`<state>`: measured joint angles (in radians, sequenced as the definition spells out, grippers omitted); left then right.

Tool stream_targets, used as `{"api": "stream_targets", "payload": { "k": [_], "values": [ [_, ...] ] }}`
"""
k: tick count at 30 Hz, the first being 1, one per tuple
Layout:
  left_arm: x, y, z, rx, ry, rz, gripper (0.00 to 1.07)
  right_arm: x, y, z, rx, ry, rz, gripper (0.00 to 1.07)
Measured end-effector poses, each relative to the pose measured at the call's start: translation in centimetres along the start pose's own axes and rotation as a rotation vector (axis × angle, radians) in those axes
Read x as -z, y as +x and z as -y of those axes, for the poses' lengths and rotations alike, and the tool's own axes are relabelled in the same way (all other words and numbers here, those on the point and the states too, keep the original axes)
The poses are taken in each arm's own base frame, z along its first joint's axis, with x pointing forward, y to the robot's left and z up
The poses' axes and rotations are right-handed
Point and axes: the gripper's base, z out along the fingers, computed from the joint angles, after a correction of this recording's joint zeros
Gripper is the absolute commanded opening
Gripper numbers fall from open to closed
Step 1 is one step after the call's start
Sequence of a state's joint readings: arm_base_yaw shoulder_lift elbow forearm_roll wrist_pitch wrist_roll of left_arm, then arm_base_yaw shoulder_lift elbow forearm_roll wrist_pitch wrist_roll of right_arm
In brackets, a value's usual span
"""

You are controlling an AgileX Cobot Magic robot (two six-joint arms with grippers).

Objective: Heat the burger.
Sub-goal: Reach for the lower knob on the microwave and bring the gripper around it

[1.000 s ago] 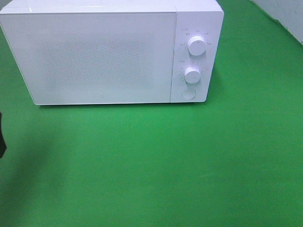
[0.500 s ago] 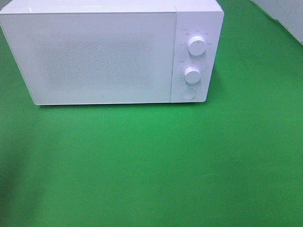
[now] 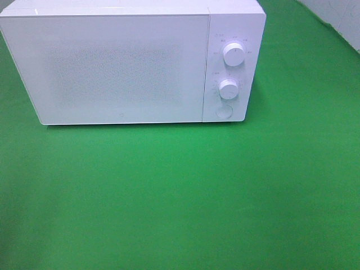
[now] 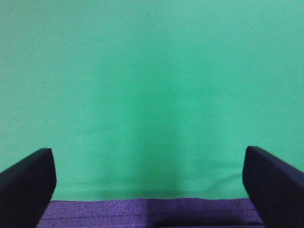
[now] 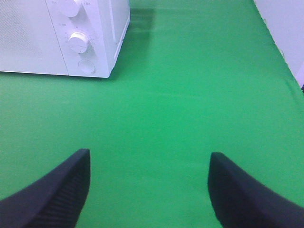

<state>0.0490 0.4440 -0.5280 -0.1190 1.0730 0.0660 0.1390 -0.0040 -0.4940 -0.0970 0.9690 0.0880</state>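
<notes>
Green cloth (image 3: 180, 197) open before shut microwave (image 3: 112, 67); left gripper (image 4: 147, 153), right gripper (image 5: 149, 154) spread wide, holding nothing.

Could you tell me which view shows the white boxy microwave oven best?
Exterior high: the white boxy microwave oven shows its whole front there, with the door shut. The right wrist view catches only its control corner, and the left wrist view shows none of it.

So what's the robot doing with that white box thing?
Nothing is being handled right now. The white microwave sits on the green cloth with its door shut. The left gripper and the right gripper are both open and empty, above the cloth. No burger shows in any view.
</notes>
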Motion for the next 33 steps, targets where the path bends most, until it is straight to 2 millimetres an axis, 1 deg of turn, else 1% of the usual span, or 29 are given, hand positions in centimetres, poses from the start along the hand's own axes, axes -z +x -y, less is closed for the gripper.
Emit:
{"api": "stream_targets", "payload": {
  "k": [1, 2, 3, 6, 7, 15, 18, 21, 33],
  "values": [
    [0.5, 0.6, 0.0, 0.003, -0.005, 0.042, 1.00, 0.0, 0.0, 0.0, 0.000, 0.000, 0.000, 0.68],
    [0.5, 0.6, 0.0, 0.003, -0.005, 0.042, 1.00, 0.0, 0.0, 0.0, 0.000, 0.000, 0.000, 0.68],
    [1.3, 1.1, 0.0, 0.004, -0.016, 0.102, 1.00, 0.0, 0.0, 0.0, 0.000, 0.000, 0.000, 0.68],
    [1.7, 1.4, 0.0, 0.003, -0.019, 0.129, 1.00, 0.0, 0.0, 0.0, 0.000, 0.000, 0.000, 0.68],
    [2.6, 2.1, 0.1, -0.004, -0.024, 0.202, 1.00, 0.0, 0.0, 0.0, 0.000, 0.000, 0.000, 0.68],
    [3.9, 3.5, 0.2, -0.015, -0.025, 0.320, 1.00, 0.0, 0.0, 0.0, 0.000, 0.000, 0.000, 0.68],
    [4.7, 4.5, 0.3, -0.023, -0.026, 0.404, 1.00, 0.0, 0.0, 0.0, 0.000, 0.000, 0.000, 0.68],
    [5.0, 4.9, 0.3, -0.026, -0.026, 0.434, 1.00, 0.0, 0.0, 0.0, 0.000, 0.000, 0.000, 0.68],
    [5.0, 4.9, 0.3, -0.026, -0.026, 0.436, 1.00, 0.0, 0.0, 0.0, 0.000, 0.000, 0.000, 0.68]
  ]
}}
